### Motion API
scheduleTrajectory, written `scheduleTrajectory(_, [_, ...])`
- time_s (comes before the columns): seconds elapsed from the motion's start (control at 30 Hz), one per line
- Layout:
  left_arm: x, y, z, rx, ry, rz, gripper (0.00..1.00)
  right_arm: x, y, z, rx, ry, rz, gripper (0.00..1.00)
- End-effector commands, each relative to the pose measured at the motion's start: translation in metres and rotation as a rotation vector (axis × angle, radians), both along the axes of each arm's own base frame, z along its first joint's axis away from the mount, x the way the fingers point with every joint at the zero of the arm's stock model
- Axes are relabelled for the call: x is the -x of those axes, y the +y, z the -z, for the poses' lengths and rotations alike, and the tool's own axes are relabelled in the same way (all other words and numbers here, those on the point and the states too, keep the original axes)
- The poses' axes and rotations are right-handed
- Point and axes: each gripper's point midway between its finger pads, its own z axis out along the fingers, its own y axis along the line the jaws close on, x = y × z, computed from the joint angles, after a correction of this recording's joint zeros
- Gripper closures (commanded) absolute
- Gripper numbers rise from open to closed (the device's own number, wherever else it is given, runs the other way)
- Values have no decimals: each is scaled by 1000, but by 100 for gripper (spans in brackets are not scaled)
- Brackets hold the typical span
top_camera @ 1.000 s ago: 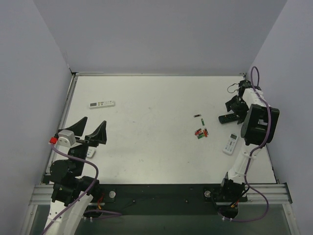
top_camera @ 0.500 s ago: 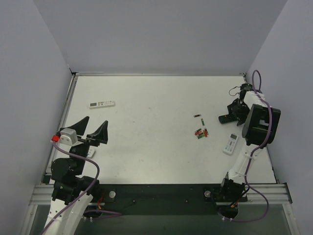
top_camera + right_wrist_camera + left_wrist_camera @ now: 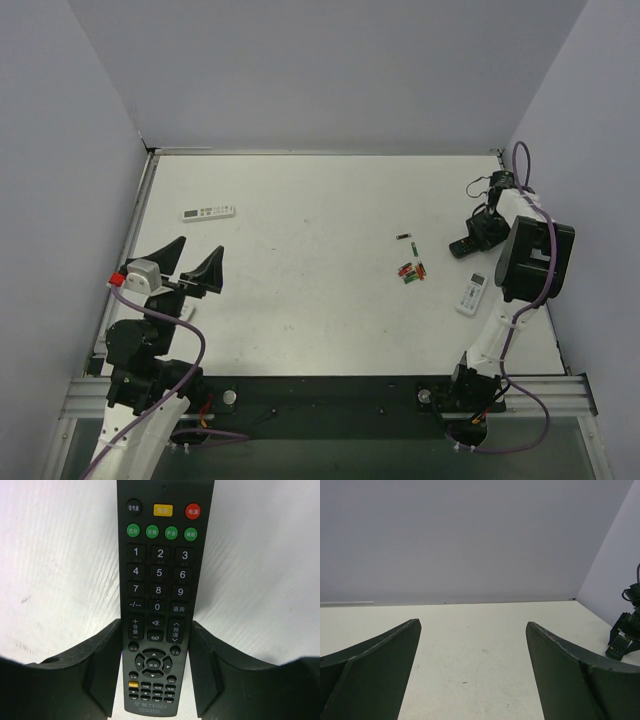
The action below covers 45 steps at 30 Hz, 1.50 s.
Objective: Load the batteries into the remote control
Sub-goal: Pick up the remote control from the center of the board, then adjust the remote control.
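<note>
The black remote control (image 3: 159,575) lies buttons up on the white table at the far right and also shows in the top view (image 3: 461,246). My right gripper (image 3: 156,630) is shut on its lower end, a finger against each long side; it appears in the top view (image 3: 480,232) too. The batteries (image 3: 411,271), red, green and dark, lie in a small cluster left of the remote, with two more cells (image 3: 404,237) just beyond. My left gripper (image 3: 192,263) is open and empty above the table's left side, far from them; in the left wrist view (image 3: 472,624) only bare table shows between its fingers.
A long white remote (image 3: 208,212) lies at the back left. A small white remote (image 3: 471,294) lies near the right arm, below the black one. Grey walls close the table on three sides. The right wall stands close behind the right gripper.
The right gripper has closed around the black remote, which shifted slightly. The left gripper has drifted a little to the right.
</note>
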Motion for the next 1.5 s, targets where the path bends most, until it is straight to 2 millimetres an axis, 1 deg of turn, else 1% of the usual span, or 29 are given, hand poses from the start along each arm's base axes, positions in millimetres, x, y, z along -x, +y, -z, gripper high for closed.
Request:
scheduleTrajectory(0.0, [0, -1, -13, 5, -51, 7, 2, -12, 22, -53, 58, -123, -119, 90])
scheduleTrajectory(0.1, [0, -7, -12, -9, -48, 36, 2, -21, 40, -84, 98, -208, -209, 95])
scheduleTrajectory(0.13, [-1, -9, -10, -11, -45, 42, 3, -25, 57, -99, 109, -251, -259, 96])
scheduleTrajectory(0.2, [0, -14, -9, -29, -50, 71, 3, -32, 80, -114, 116, -308, -352, 96])
scheduleTrajectory(0.23, [0, -17, -8, -36, -45, 82, 3, -30, 104, -122, 106, -340, -413, 97])
scheduleTrajectory(0.3, [0, -22, -7, -46, -43, 112, 3, -34, 135, -134, 80, -415, -503, 98])
scheduleTrajectory(0.33, [-1, -25, -4, -52, -30, 124, 3, -27, 150, -139, 67, -449, -546, 99])
scheduleTrajectory(0.4, [-2, -29, -3, -61, -22, 143, 2, -24, 195, -150, 12, -532, -663, 100])
scheduleTrajectory(0.43, [-4, -31, -2, -66, -9, 151, 3, -19, 209, -164, 1, -587, -701, 100])
scheduleTrajectory(0.47, [-4, -32, -1, -69, 2, 156, 3, -6, 236, -157, -28, -591, -777, 100])
scheduleTrajectory(0.5, [-5, -34, 1, -74, 13, 162, 3, -4, 250, -164, -39, -635, -813, 100])
scheduleTrajectory(0.53, [-7, -36, 2, -80, 27, 171, 3, 5, 265, -173, -59, -676, -870, 100])
scheduleTrajectory(0.57, [-7, -38, 3, -82, 35, 179, 3, 21, 291, -168, -93, -681, -958, 100])
scheduleTrajectory(0.6, [-8, -41, 4, -85, 42, 193, 3, 24, 303, -176, -103, -728, -997, 100])
scheduleTrajectory(0.67, [-10, -46, 2, -71, 53, 218, 3, 44, 330, -189, -161, -791, -1108, 100])
scheduleTrajectory(0.7, [-11, -49, 2, -67, 60, 234, 3, 55, 345, -189, -193, -825, -1170, 100])
scheduleTrajectory(0.73, [-10, -57, 5, -74, 74, 280, 2, 69, 358, -199, -250, -870, -1228, 100])
scheduleTrajectory(0.8, [-7, -69, -1, -59, 60, 353, 3, 89, 378, -203, -315, -933, -1312, 100])
scheduleTrajectory(0.93, [-3, -98, 2, -5, 103, 539, 3, 132, 406, -222, -423, -1057, -1479, 100])
scheduleTrajectory(0.97, [0, -103, -6, 42, 89, 578, 3, 141, 414, -231, -463, -1108, -1523, 100])
scheduleTrajectory(1.03, [1, -112, -2, 80, 107, 644, 3, 160, 422, -234, -517, -1139, -1579, 100])
scheduleTrajectory(1.07, [5, -114, -15, 128, 69, 680, 3, 169, 427, -241, -560, -1175, -1611, 100])
scheduleTrajectory(1.1, [5, -116, -14, 149, 74, 701, 3, 175, 430, -244, -588, -1188, -1634, 100])
scheduleTrajectory(1.13, [4, -120, -12, 166, 88, 722, 3, 181, 432, -246, -605, -1202, -1653, 100])
scheduleTrajectory(1.2, [6, -123, -21, 212, 85, 761, 3, 195, 439, -252, -644, -1235, -1706, 100])
scheduleTrajectory(1.23, [4, -126, -18, 224, 102, 777, 3, 199, 441, -255, -656, -1247, -1719, 100])
scheduleTrajectory(1.27, [8, -128, -25, 249, 80, 804, 3, 205, 443, -259, -668, -1270, -1736, 100])
scheduleTrajectory(1.33, [7, -134, -21, 269, 99, 835, 2, 212, 446, -265, -702, -1290, -1755, 100])
scheduleTrajectory(1.47, [12, -143, -26, 299, 97, 893, 3, 221, 450, -274, -749, -1330, -1781, 100])
